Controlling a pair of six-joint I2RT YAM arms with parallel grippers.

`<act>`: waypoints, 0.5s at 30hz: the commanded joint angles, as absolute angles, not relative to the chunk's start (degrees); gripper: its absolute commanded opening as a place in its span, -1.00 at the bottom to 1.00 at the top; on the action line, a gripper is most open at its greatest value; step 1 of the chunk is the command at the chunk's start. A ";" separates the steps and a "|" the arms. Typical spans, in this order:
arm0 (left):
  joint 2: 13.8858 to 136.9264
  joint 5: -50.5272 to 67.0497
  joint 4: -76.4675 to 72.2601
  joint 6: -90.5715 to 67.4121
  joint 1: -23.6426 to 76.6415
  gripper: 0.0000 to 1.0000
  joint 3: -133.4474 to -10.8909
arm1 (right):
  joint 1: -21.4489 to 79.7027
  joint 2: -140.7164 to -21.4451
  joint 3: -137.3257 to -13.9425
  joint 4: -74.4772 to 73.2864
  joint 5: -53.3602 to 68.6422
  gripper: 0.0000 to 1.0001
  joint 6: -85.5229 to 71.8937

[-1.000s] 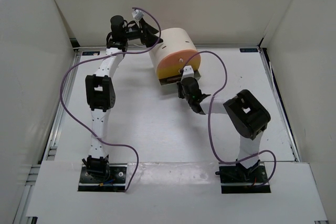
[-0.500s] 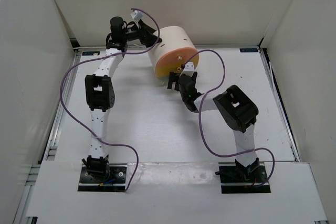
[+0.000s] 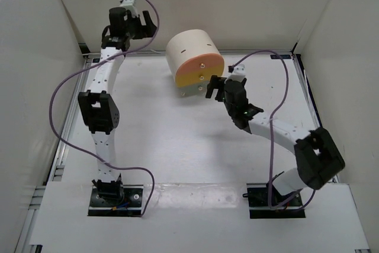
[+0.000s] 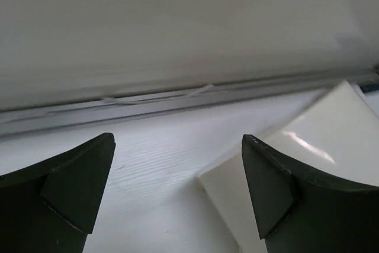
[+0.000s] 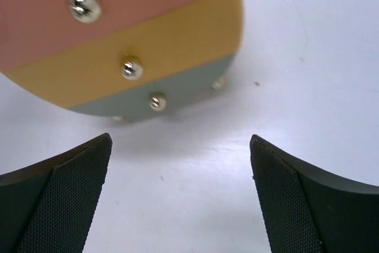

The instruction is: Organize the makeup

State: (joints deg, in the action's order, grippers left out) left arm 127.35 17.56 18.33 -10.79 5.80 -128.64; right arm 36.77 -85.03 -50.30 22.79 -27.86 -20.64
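stretching up along the far left corner, the left arm bends its wrist toward the right. the left pincer (image 3: 148,23) hangs by the back wall (image 4: 177,22), beside the cream round box (image 3: 192,57) but apart from it, jaws spread wide with nothing between them. the right arm lies low, elbow out to the right, forearm angled across the tabletop (image 3: 154,134). the right pincer (image 5: 180,170) faces the box's orange, yellow and grey-green drawer fronts and their metal knobs (image 5: 132,68), near but not touching, jaws wide and empty. no view shows where the makeup is.
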 commanded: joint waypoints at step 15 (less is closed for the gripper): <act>71.37 -30.23 39.89 -37.44 15.64 0.97 -66.97 | 14.77 -59.07 -45.26 -17.93 -21.80 0.98 -24.26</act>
